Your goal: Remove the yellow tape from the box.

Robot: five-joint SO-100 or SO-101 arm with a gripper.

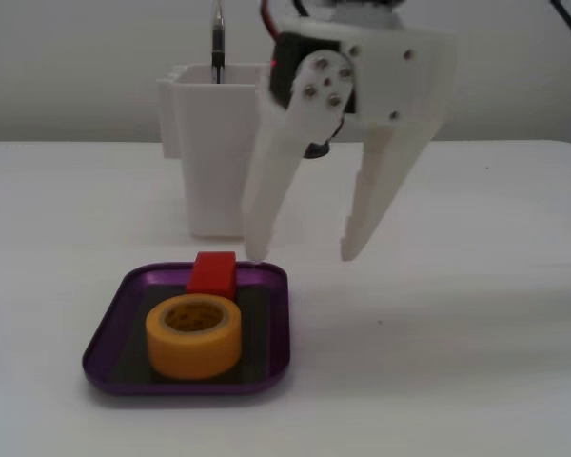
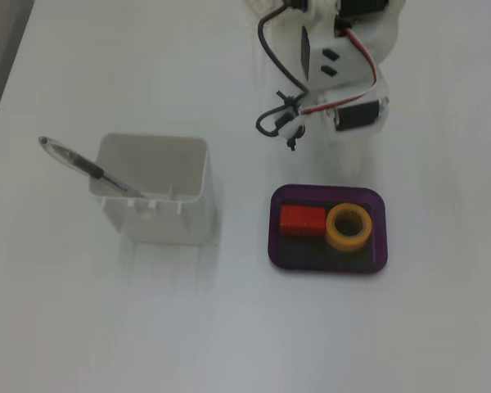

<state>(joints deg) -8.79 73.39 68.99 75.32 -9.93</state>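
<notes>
Yellow tape [image 1: 193,336] sits inside the box [image 1: 109,328], flat on its side with the hole facing up. It is a fat orange-yellow roll. In the other fixed view, the one that looks down from above, the yellow tape [image 2: 349,228] is in the right half of the box [image 2: 327,262].

A small red cube [image 1: 212,273] is in the box too. It sits just beside the roll, very close, but it is hard to say if they touch. From above, the red cube [image 2: 302,219] is to the left of the roll.

The box is purple and shiny, with a low rim and a dark bottom. It rests on the white table [image 1: 457,362].

The pincer [image 1: 300,255] hangs in the air near the far rim of the box. Its two white fingers are partly open and hold nothing. It does not touch the roll.

A tall white container [image 1: 214,152] stands on the table behind the box. A pen [image 2: 86,166] leans inside it, with its end sticking out over the rim. From above, the container [image 2: 155,196] is well apart from the box, off to the left.
</notes>
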